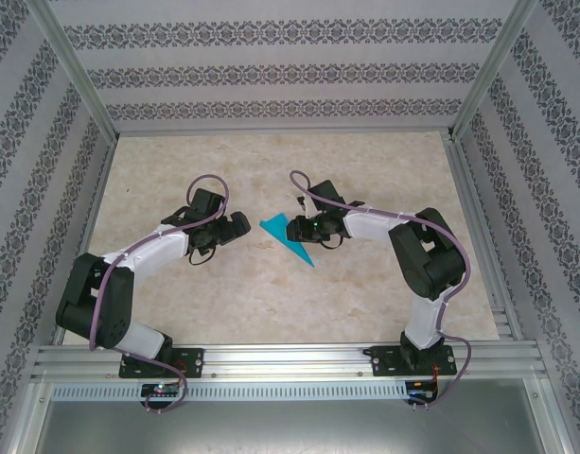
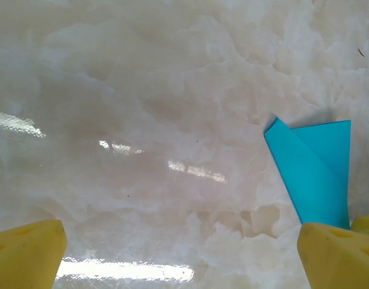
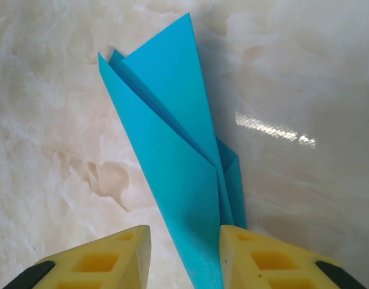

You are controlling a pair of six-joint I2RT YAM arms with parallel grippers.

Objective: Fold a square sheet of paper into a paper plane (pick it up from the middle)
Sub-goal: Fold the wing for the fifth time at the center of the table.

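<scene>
We see the paper plane [image 3: 172, 156] lying on the tabletop [image 1: 365, 303] between the two arms, already a slim pointed dart with one wing lifting off the other. The right gripper [image 3: 184, 253] straddles its narrower part with the jaws partly apart. One finger [image 3: 256, 259] sits at the paper's edge, while bare tabletop shows between the paper and the other finger, so we judge that nothing is clamped. The left gripper [image 2: 184, 253] hangs just beside the wide tail, jaws wide and holding nothing. Our worry is the loose layers: if the right gripper closes sideways on them, the thin paper may buckle or slide out rather than crease cleanly. A push from either finger could also skate the plane across the smooth tabletop, and the raised wing could spring open and spoil the fold line.
</scene>
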